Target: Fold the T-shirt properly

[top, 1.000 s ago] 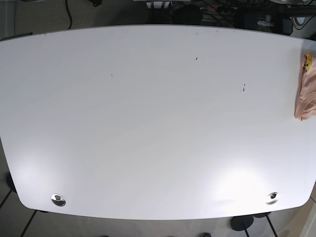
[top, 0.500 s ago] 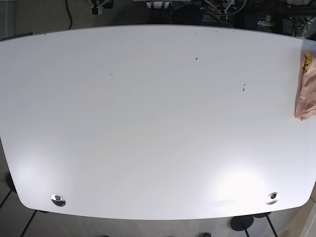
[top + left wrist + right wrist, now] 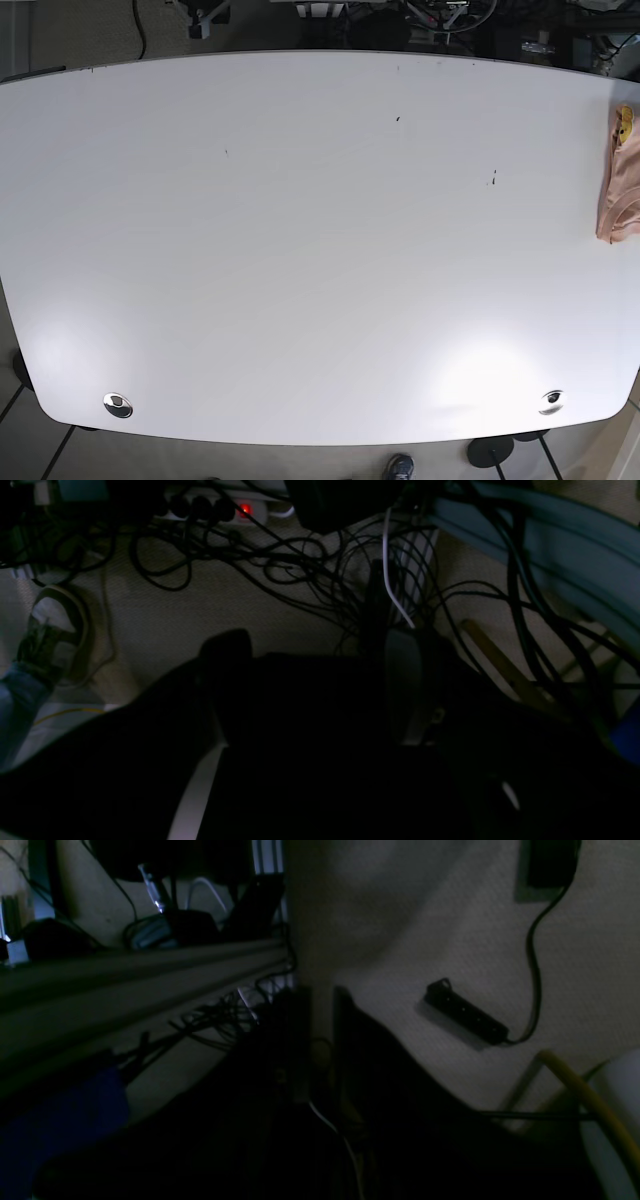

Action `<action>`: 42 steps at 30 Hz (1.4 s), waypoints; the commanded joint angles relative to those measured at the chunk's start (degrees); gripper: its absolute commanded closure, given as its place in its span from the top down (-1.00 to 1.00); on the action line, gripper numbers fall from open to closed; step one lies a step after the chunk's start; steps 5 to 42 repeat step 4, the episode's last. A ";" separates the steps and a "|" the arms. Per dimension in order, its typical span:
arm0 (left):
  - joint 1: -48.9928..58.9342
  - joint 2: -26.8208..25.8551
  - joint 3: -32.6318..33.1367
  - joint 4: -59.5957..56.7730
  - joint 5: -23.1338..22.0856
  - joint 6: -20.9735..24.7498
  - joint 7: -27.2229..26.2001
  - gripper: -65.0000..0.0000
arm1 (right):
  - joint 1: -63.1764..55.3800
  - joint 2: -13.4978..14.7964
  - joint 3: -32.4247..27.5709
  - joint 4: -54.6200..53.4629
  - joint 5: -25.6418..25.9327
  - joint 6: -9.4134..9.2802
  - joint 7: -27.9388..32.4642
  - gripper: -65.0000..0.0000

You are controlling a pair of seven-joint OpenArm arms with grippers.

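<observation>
A pink T-shirt (image 3: pixel 618 190) lies bunched at the far right edge of the white table (image 3: pixel 300 250), partly cut off by the frame, with a yellow print at its top end. Both arms hang behind the table's far edge, and only small parts of them show there in the base view. The left gripper (image 3: pixel 312 645) appears as two dark fingers standing apart over the floor, holding nothing. In the right wrist view the right gripper (image 3: pixel 320 1000) is a dark shape with a narrow slit between its fingers. Neither wrist view shows the shirt.
Tangled cables and a lit power strip (image 3: pixel 225 510) cover the floor behind the table. A person's shoe (image 3: pixel 50 630) stands there. Another power strip (image 3: pixel 465 1012) lies on the carpet. A shoe (image 3: pixel 398 467) shows below the table's front edge.
Arm parts at the table's far edge have shifted slightly into view. A shoe has appeared below the front edge. The T-shirt has not moved.
</observation>
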 commanded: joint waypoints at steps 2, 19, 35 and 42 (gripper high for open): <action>0.07 -0.03 0.01 -0.10 0.12 0.04 -0.27 0.18 | -0.26 0.35 0.03 -0.25 0.16 0.00 0.13 -0.79; 0.09 -0.04 -0.06 0.03 0.26 0.12 -0.34 0.18 | -0.11 0.44 0.06 -0.25 -0.15 -0.43 0.26 -0.79; 0.09 -0.04 -0.06 0.03 0.26 0.12 -0.34 0.18 | -0.11 0.44 0.06 -0.25 -0.15 -0.43 0.26 -0.79; 0.09 -0.04 -0.06 0.03 0.26 0.12 -0.34 0.18 | -0.11 0.44 0.06 -0.25 -0.15 -0.43 0.26 -0.79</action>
